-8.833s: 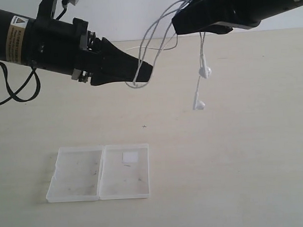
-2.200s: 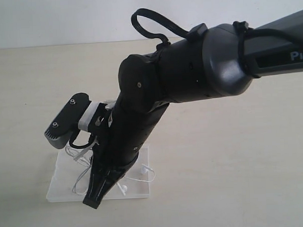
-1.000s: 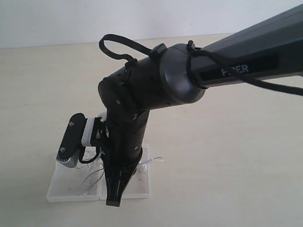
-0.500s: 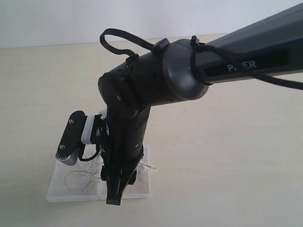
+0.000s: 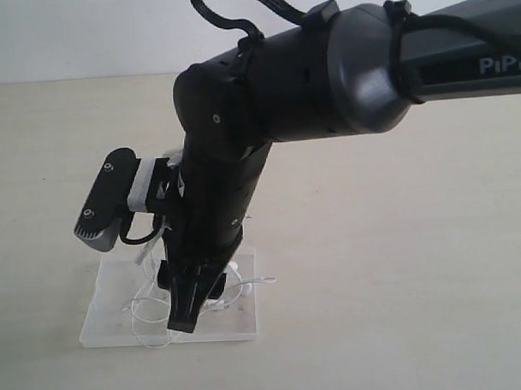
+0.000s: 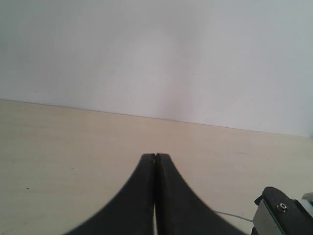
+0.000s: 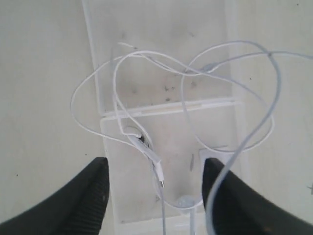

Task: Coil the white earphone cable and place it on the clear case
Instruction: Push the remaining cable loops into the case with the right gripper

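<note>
Lower left, over clear case [image 5: 102,316]: white cable [image 7: 138,138] looks limp, light, springy; best pinched where strands cross. Right jaws spread, left jaws pressed together.

A pale beige table [image 5: 400,267] with a matte, faintly mottled top fills most of the exterior view; a plain white wall [image 5: 84,38] stands behind its far edge, meeting it in a straight line; the left wrist view shows a tiny dark speck [image 6: 27,188] on the tabletop.
</note>
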Controlling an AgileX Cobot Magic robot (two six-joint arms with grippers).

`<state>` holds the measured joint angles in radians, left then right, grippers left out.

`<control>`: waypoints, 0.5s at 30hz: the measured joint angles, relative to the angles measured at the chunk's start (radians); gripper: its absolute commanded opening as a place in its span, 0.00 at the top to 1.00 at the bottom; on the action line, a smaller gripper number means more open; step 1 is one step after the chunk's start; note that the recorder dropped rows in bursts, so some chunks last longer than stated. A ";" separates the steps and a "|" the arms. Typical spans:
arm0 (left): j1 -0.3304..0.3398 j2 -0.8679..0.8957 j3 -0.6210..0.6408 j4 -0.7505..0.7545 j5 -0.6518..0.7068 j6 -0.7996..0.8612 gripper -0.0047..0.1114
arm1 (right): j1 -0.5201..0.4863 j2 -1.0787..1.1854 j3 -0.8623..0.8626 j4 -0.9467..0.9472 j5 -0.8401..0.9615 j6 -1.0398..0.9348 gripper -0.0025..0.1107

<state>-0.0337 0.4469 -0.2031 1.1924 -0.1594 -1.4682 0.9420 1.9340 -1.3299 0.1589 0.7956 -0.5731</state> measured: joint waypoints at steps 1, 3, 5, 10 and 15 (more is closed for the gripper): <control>0.000 0.000 0.000 0.000 0.000 0.000 0.96 | 0.000 -0.002 0.000 0.005 0.001 0.000 0.49; 0.000 0.000 0.000 0.000 0.000 0.000 0.96 | 0.000 -0.002 0.000 0.009 0.012 0.000 0.49; 0.000 0.000 0.000 0.000 0.000 0.000 0.96 | 0.000 -0.002 0.000 0.027 0.021 -0.008 0.49; 0.000 0.000 0.000 0.000 0.000 0.000 0.96 | 0.000 -0.002 0.000 0.130 0.034 -0.068 0.49; 0.000 0.000 0.000 0.000 0.000 0.000 0.96 | 0.000 -0.002 0.000 0.151 0.034 -0.070 0.41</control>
<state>-0.0337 0.4469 -0.2031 1.1924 -0.1594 -1.4682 0.9420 1.9321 -1.3299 0.3100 0.8292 -0.6435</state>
